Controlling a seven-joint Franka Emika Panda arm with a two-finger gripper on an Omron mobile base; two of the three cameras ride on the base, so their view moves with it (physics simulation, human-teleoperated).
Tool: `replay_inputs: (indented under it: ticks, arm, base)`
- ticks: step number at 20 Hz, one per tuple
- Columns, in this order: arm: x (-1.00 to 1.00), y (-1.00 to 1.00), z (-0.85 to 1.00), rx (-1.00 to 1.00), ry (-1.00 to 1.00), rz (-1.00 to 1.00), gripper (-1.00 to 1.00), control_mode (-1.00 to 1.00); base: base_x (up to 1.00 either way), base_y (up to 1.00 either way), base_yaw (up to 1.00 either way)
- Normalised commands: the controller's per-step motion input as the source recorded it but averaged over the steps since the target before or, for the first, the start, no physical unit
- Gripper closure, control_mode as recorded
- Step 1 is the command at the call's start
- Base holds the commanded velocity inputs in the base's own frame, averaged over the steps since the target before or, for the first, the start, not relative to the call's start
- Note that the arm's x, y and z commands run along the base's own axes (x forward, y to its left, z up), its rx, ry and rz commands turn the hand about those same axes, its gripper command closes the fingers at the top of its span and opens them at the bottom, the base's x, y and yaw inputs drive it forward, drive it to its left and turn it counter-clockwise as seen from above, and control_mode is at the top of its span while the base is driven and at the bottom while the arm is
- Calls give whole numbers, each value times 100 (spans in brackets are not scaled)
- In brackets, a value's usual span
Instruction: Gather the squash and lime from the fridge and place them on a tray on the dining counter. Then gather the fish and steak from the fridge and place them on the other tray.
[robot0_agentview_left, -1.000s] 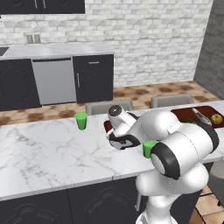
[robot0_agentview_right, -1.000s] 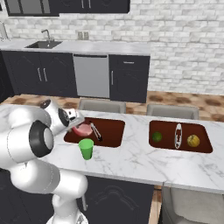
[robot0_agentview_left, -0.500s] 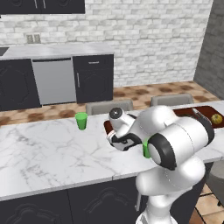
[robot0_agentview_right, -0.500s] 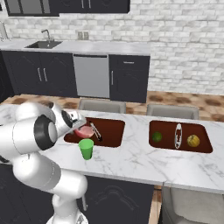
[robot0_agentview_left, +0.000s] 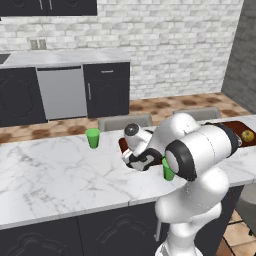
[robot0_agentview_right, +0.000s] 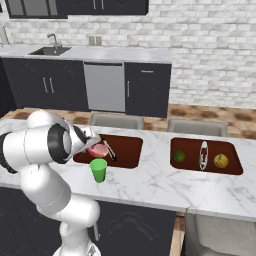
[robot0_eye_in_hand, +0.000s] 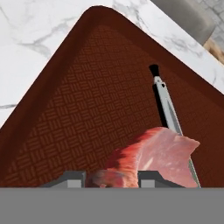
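My claw (robot0_eye_in_hand: 111, 176) is gripping the flat pink-red raw steak (robot0_eye_in_hand: 151, 157) just above the brown patterned tray (robot0_eye_in_hand: 83, 113). Risk: it's landing on the silvery tongs (robot0_eye_in_hand: 168, 111) just beyond, or snagging on release.

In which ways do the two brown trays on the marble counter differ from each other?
The near tray holds the steak in the gripper and a slim utensil; the far tray holds the lime, the squash and another utensil. A green cup stands before the near tray alone. Both lie flat, alike in look.
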Motion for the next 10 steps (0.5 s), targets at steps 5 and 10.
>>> replay_inputs:
  ticks: [5, 10]
  arm:
    - [20, 0, -24, 0, 1, 0, 100, -100]
    - [10, 1, -17, 0, 0, 0, -100, -100]
  base:
    - [0, 0, 0]
    - [0, 0, 0]
